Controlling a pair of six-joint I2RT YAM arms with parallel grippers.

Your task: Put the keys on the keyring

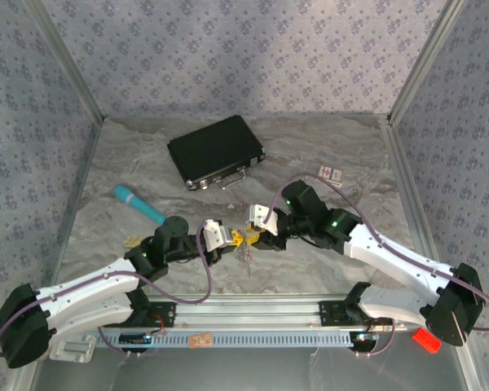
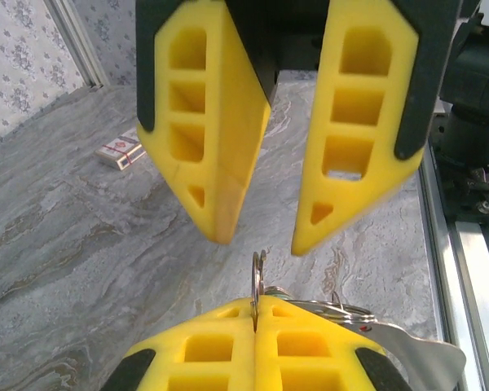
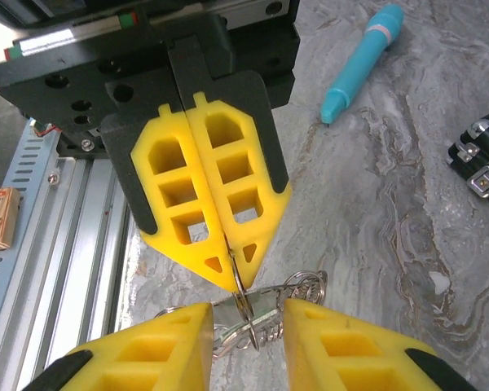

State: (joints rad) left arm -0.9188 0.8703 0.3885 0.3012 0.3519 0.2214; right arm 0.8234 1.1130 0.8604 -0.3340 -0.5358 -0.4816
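Yellow left tool clamped on keyring | right tool apart | right wrist: teal pen

Soft, even overhead light leaves faint shadows on the worktop. Close up, the left end effector looks slightly blurred.

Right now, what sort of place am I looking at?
Probably a lab robot cell, not a home: patterned wall panels in metal framing, a marble-look tabletop, and an aluminium rail along the near edge.
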